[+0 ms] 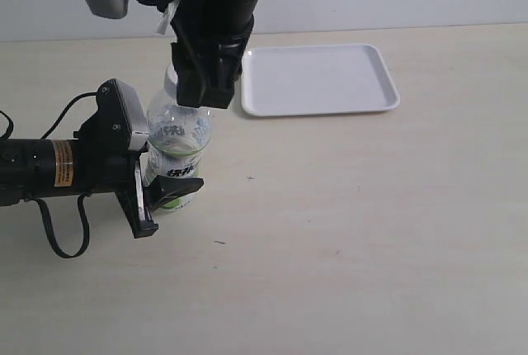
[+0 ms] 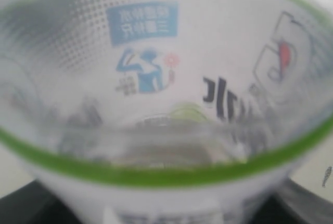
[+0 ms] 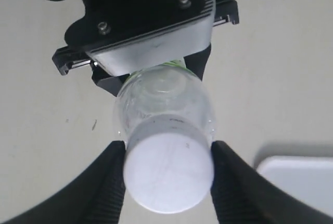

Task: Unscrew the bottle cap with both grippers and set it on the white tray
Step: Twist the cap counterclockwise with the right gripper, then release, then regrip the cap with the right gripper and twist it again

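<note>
The clear bottle (image 1: 180, 136) with its white-and-green label stands upright on the table. My left gripper (image 1: 169, 192) is shut on its lower body from the left; its label (image 2: 156, 67) fills the left wrist view. My right gripper (image 1: 200, 91) comes down from above. Its fingers (image 3: 106, 182) press both sides of the white bottle cap (image 3: 169, 166), which sits on the bottle neck. In the exterior view the cap is hidden behind the right gripper. The white tray (image 1: 318, 78) lies empty at the back right; a corner of the tray (image 3: 299, 182) shows in the right wrist view.
The beige table (image 1: 355, 231) stretches to the front and right of the bottle. The left arm with its yellow label (image 1: 62, 165) and black cable (image 1: 62, 243) lies along the table's left side.
</note>
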{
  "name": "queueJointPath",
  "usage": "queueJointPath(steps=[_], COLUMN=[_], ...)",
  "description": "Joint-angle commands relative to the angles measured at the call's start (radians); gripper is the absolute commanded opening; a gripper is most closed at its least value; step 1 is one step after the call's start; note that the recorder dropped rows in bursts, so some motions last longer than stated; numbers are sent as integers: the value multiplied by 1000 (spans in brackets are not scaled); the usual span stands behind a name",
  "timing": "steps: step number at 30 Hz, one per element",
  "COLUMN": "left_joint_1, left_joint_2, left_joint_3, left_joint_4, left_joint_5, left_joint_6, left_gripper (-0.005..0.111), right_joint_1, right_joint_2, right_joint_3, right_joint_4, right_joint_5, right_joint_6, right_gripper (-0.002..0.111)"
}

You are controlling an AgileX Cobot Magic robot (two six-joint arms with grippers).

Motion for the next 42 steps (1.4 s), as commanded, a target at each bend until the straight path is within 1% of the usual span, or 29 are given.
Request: queueJointPath(steps=[1, 8, 17, 19, 22, 25, 26, 29, 31, 34, 42], left_joint_1=[-3, -3, -3, -3, -3, -3, -3, -3, -3, -3, -3], left_joint_2=[-9, -9, -9, -9, -9, -9, -9, -9, -9, -9, -9], left_joint_3=[-6, -6, -6, -9, -13, -13, -13, -13, -13, -13, -13], left_joint_4=[-3, -5, -7, -7, -7, -7, -7, -7, -7, -7, -7], left_joint_5=[-12, -17, -17, -17, -17, -17, -17, -17, -17, -17, -17], left_joint_6=[-19, -19, -19, -19, -19, -19, -19, -19, -24, -27, -30], left_gripper=[0, 0, 0, 0, 0, 0, 0, 0, 0, 0, 0], right_joint_1=[3, 3, 3, 3, 3, 3, 3, 3, 3, 3, 3], right_joint_2=[-17, -17, -17, -19, -22, -24, -24, -24, -24, -24, -24], right_joint_3=[-7, -7, -7, -7, -7, -7, -7, -7, -7, -7, -7], right_joint_4=[-7, -5, 23, 25, 26, 19, 19, 19, 18, 14, 10], right_joint_5=[14, 10, -23, -44, -70, -73, -73, -74, -74, -74, -74], right_joint_6=[-164, -381, -377, -328, -237, -148, -106, -1, 69, 187, 608], right_gripper=[0, 0, 0, 2, 14, 34, 45, 67, 73, 73, 67])
